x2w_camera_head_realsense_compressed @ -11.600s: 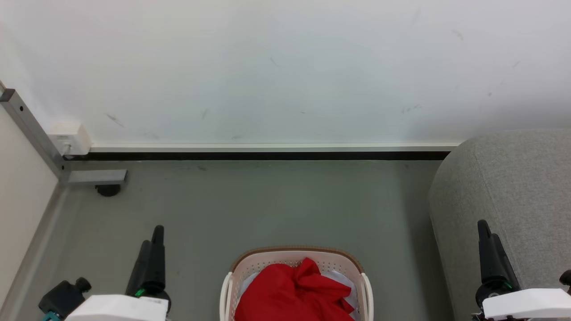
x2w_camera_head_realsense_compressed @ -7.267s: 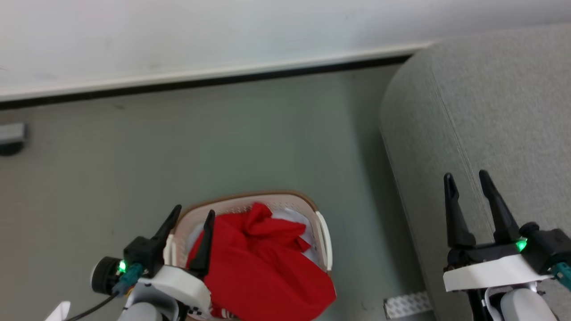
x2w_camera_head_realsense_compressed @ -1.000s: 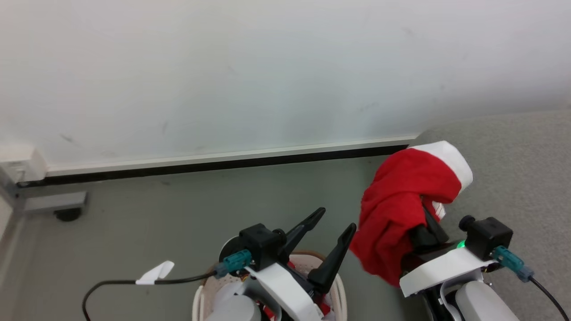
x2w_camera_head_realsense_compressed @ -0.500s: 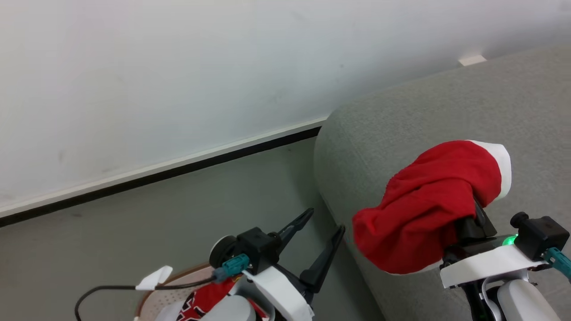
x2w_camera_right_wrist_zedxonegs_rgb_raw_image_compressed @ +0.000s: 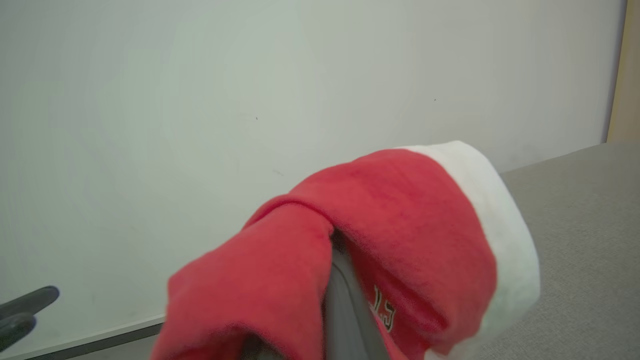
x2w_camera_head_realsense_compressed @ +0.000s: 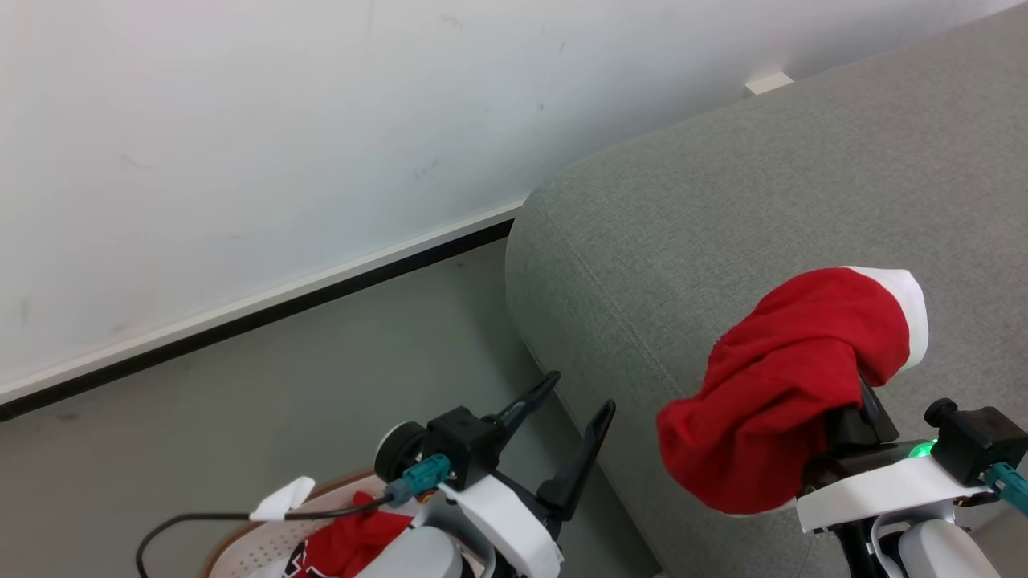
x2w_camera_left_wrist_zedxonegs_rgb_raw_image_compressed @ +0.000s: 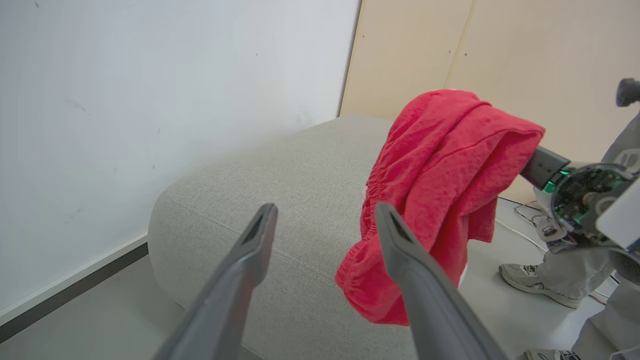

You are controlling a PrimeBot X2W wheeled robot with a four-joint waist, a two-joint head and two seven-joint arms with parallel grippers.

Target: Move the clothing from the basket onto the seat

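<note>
My right gripper (x2w_camera_head_realsense_compressed: 856, 411) is shut on a bright red garment (x2w_camera_head_realsense_compressed: 771, 393) with a white panel. The cloth is draped over its fingers and hides their tips. It hangs above the near left part of the large grey seat (x2w_camera_head_realsense_compressed: 723, 193). The left wrist view shows the garment (x2w_camera_left_wrist_zedxonegs_rgb_raw_image_compressed: 440, 165) dangling beside the seat (x2w_camera_left_wrist_zedxonegs_rgb_raw_image_compressed: 280, 180). In the right wrist view the garment (x2w_camera_right_wrist_zedxonegs_rgb_raw_image_compressed: 400, 215) wraps one grey finger (x2w_camera_right_wrist_zedxonegs_rgb_raw_image_compressed: 345, 305). My left gripper (x2w_camera_head_realsense_compressed: 581, 391) is open and holds nothing, over the floor just left of the seat. More red clothing (x2w_camera_head_realsense_compressed: 353, 539) lies in the basket (x2w_camera_head_realsense_compressed: 241, 536) at the bottom left.
A white wall (x2w_camera_head_realsense_compressed: 241, 144) with a dark baseboard (x2w_camera_head_realsense_compressed: 265, 309) runs behind the floor and seat. A black cable with a white tag (x2w_camera_head_realsense_compressed: 281, 496) crosses above the basket. A person's shoe (x2w_camera_left_wrist_zedxonegs_rgb_raw_image_compressed: 530, 280) and floor cables sit beyond the seat, before beige panels (x2w_camera_left_wrist_zedxonegs_rgb_raw_image_compressed: 500, 50).
The head camera has swung right, so the seat takes up more of the view. My right gripper still carries the red garment, now further over the seat. The left gripper stays open.
</note>
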